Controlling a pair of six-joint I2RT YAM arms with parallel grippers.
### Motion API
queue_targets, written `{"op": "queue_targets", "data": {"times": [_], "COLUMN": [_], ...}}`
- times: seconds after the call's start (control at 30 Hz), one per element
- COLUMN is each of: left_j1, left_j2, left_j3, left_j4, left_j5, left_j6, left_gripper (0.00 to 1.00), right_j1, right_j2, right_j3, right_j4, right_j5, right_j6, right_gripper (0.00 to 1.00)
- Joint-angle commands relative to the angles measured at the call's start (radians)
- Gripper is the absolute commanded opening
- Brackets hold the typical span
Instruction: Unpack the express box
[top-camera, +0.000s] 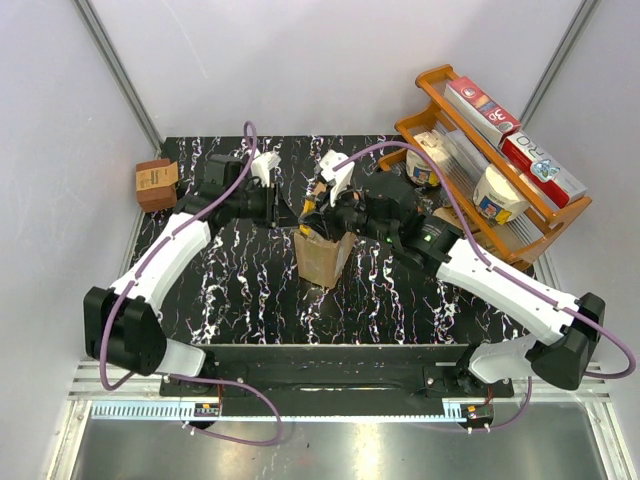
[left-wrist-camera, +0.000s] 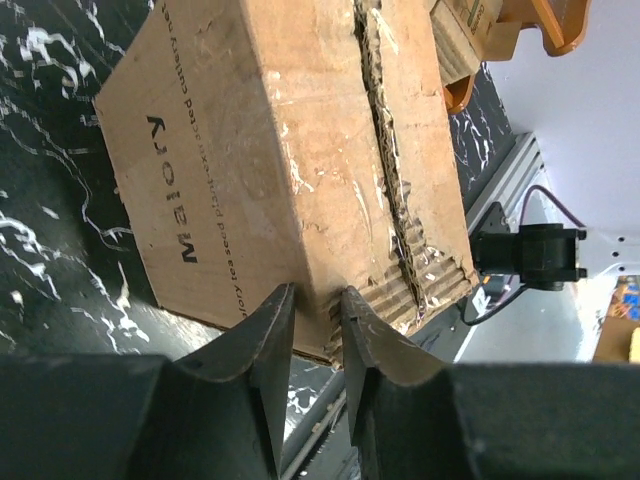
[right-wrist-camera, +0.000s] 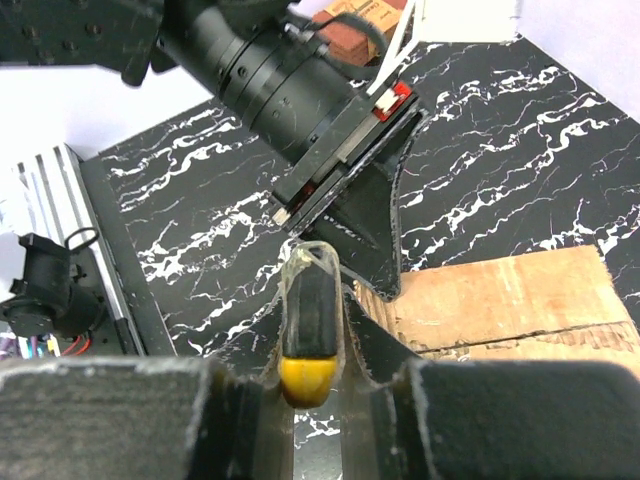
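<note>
The left gripper (left-wrist-camera: 318, 297) pinches a corner of the box (top-camera: 322, 258) mid-bench; the right gripper (right-wrist-camera: 312, 300) clamps what looks like a cutter (right-wrist-camera: 306, 335). Thin hold: pressing the seam (left-wrist-camera: 385, 150) could tip it.

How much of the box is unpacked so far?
Nothing is out yet. The express box has its flaps closed, though its seam looks ragged. The right hand holds a black-and-yellow tool; the left hand sits at the box's corner. Opening and emptying remain.

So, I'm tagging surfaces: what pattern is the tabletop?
The tabletop is black with white marble-like veins, clearest in the top external view.
</note>
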Motion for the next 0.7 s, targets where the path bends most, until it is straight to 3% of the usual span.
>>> {"op": "queue_targets", "data": {"times": [0.0, 0.13, 0.4, 0.67], "left_j1": [-0.001, -0.001, -0.001, -0.001], "left_j2": [0.065, 0.080, 0.025, -0.042], "left_j3": [0.109, 0.123, 0.093, -0.016], "left_j4": [-0.076, -0.105, -0.013, 0.122], "left_j5": [0.071, 0.067, -0.014, -0.053], "left_j6": [0.164, 0.187, 0.114, -0.001], "left_gripper": [0.29, 0.37, 0.62, 0.62], "right_j1": [0.002, 0.003, 0.003, 0.002], "right_j2": [0.018, 0.028, -0.011, -0.070], "right_j3": [-0.010, -0.023, -0.091, -0.174], "right_j4": [0.047, 0.052, 0.183, 0.277], "right_j5": [-0.005, 0.035, 0.070, 0.037], "right_j6": [-0.060, -0.092, -0.112, -0.158], "right_gripper": [0.00, 0.00, 0.00, 0.00]}}
